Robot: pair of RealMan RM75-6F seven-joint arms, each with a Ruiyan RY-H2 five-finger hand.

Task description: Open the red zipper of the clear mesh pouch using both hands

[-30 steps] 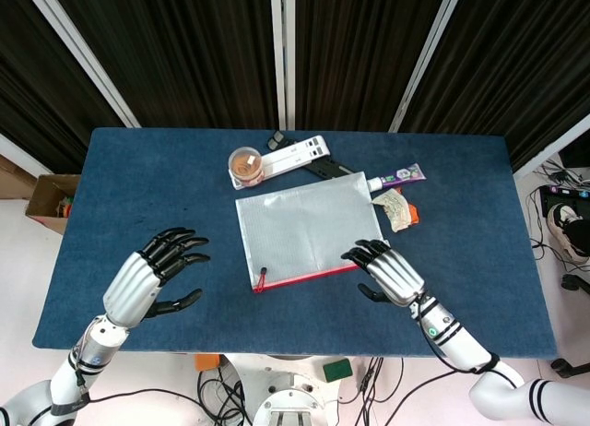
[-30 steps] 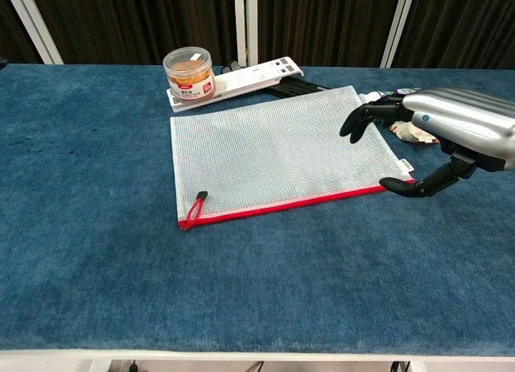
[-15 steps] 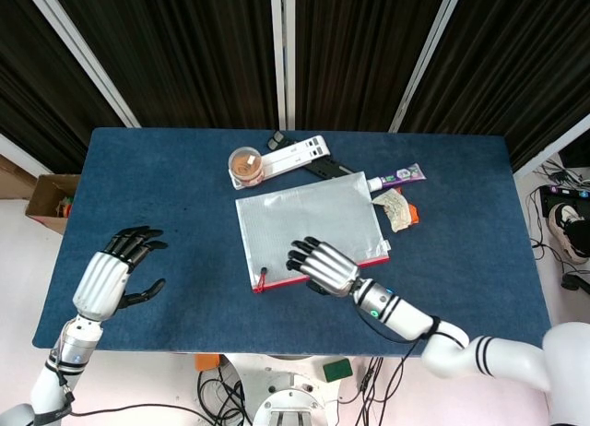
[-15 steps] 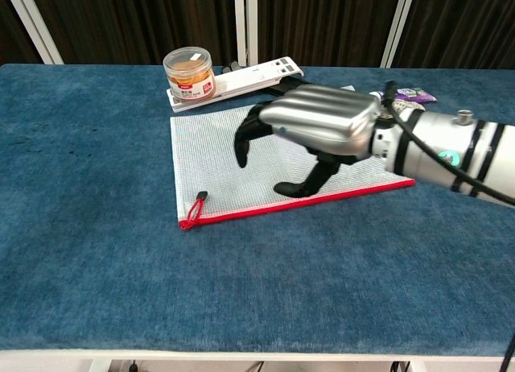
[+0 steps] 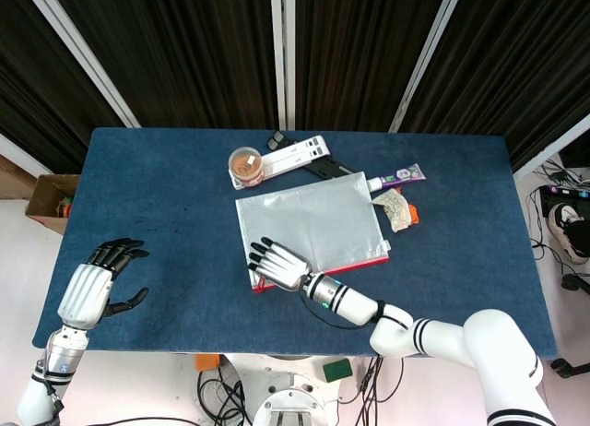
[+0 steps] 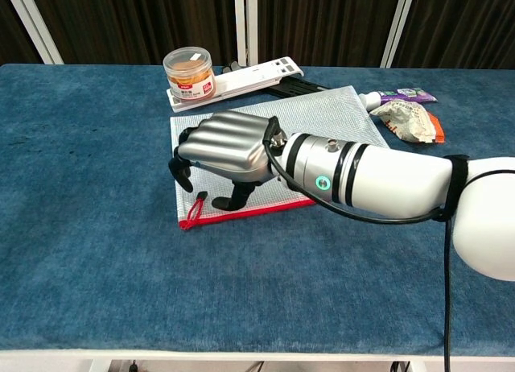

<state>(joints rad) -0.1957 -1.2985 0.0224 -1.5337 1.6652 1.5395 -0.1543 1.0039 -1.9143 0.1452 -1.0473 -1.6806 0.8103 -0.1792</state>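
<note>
The clear mesh pouch (image 5: 318, 214) lies flat mid-table, its red zipper (image 5: 359, 264) along the near edge. In the chest view the pouch (image 6: 330, 114) shows its red zipper (image 6: 265, 209) and the red pull loop (image 6: 191, 214) at the left end. My right hand (image 5: 277, 265) spreads palm-down over the pouch's near-left corner. In the chest view the right hand (image 6: 225, 146) has its fingers curled downward just behind the pull, holding nothing. My left hand (image 5: 89, 291) hangs off to the left near the table's front edge, fingers apart and empty. The chest view does not show it.
A small jar (image 5: 245, 164) and a white power strip (image 5: 297, 153) sit behind the pouch. A tube (image 5: 396, 178) and a crumpled wrapper (image 5: 395, 207) lie at its right. A cardboard box (image 5: 51, 200) stands on the floor at the left.
My right hand has swept left across the pouch, from its right end to the pull end. My left hand has drawn back toward the table's front-left edge.
</note>
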